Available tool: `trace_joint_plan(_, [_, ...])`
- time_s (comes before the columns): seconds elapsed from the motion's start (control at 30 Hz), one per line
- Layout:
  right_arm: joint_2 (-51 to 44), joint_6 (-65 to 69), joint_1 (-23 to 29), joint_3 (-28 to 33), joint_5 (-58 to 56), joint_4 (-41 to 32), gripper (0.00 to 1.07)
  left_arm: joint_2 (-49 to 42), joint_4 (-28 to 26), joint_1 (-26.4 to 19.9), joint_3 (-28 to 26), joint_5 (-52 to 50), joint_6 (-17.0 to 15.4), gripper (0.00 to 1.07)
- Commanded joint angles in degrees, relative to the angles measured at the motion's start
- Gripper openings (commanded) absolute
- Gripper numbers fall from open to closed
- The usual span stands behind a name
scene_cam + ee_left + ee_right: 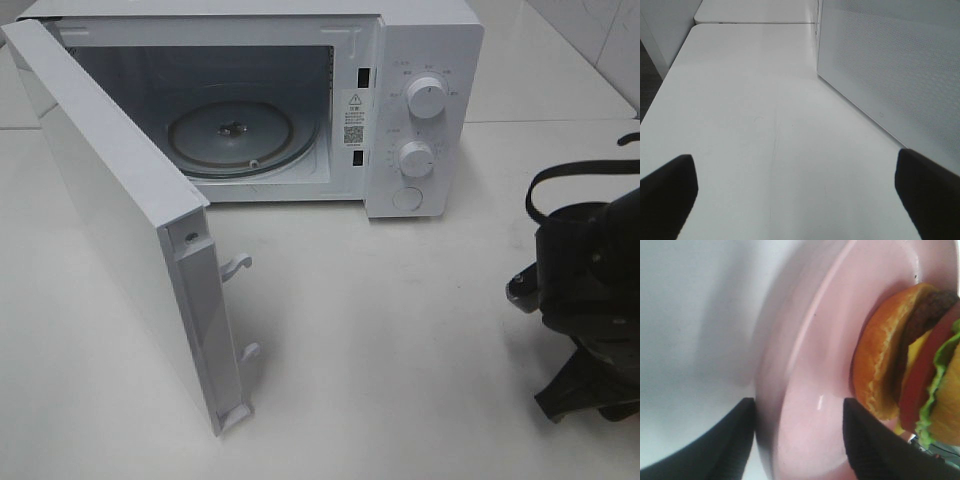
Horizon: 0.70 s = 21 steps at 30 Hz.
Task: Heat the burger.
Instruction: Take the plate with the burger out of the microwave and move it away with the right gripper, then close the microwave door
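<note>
This looks like a robot test bench staged as a kitchen corner, not a lived-in home. A white microwave (300, 100) with two dials stands at the far edge of a plain white tabletop (400, 330), its door (120, 220) swung wide open toward the near left side. Behind the tabletop's far right corner is a pale tiled wall (590, 30). A second white table (755, 11) butts against the far edge in the left wrist view. A black robot arm (590, 290) sits at the right edge.
</note>
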<state>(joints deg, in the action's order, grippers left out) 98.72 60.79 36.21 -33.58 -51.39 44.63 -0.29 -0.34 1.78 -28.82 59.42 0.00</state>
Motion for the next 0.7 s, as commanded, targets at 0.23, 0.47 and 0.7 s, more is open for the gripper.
trace_joint_plan(0.23, [-10.4, -23.1, 0.2, -9.2, -1.2, -11.5, 0.67, -1.1, 0.1, -0.1, 0.1, -0.1, 0.0, 1.0])
trace_joint_plan(0.47, [-15.5, -40.5, 0.2, -12.8, -0.2, -23.4, 0.72, -1.1, 0.1, -0.1, 0.1, -0.1, 0.0, 1.0])
trace_joint_plan(0.7, [-22.3, -50.4, 0.2, -12.8, -3.0, -35.1, 0.74, -1.1, 0.1, -0.1, 0.1, -0.1, 0.0, 1.0])
